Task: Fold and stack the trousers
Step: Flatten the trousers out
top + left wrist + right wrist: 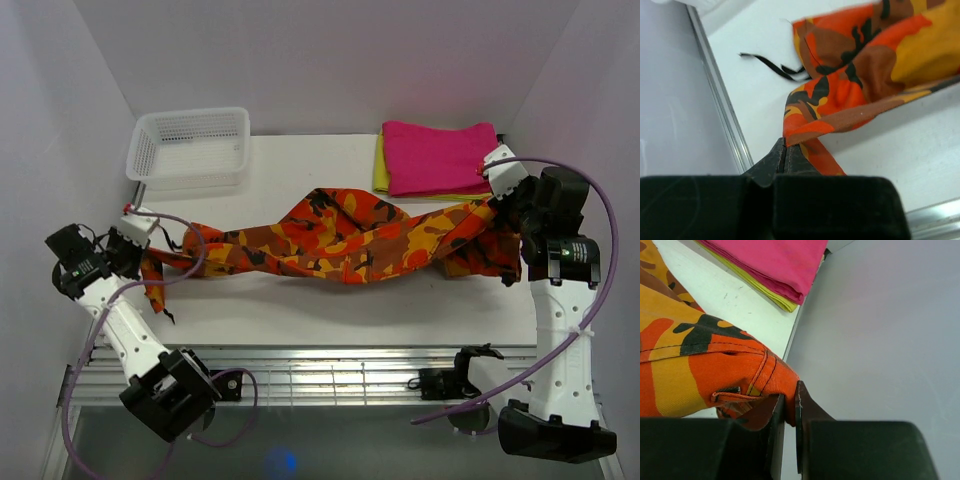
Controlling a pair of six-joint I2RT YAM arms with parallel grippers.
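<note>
Top external: left gripper (148, 258) and right gripper (497, 203) each pinch an end of the trousers (350, 235), which look limp and light, so corners likely hold best.

The left arm (125, 335) and right arm (562, 340) are being shown as white links with black joints and bases. 1 purple cable (603, 215) is being looped along each. The fingers (771, 164) are being seen as black.

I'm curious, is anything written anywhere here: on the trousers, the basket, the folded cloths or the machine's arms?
None can be read in any view.
No writing shows on the trousers, basket or pink cloth.
Small green spot on the right arm: too small to read.
</note>
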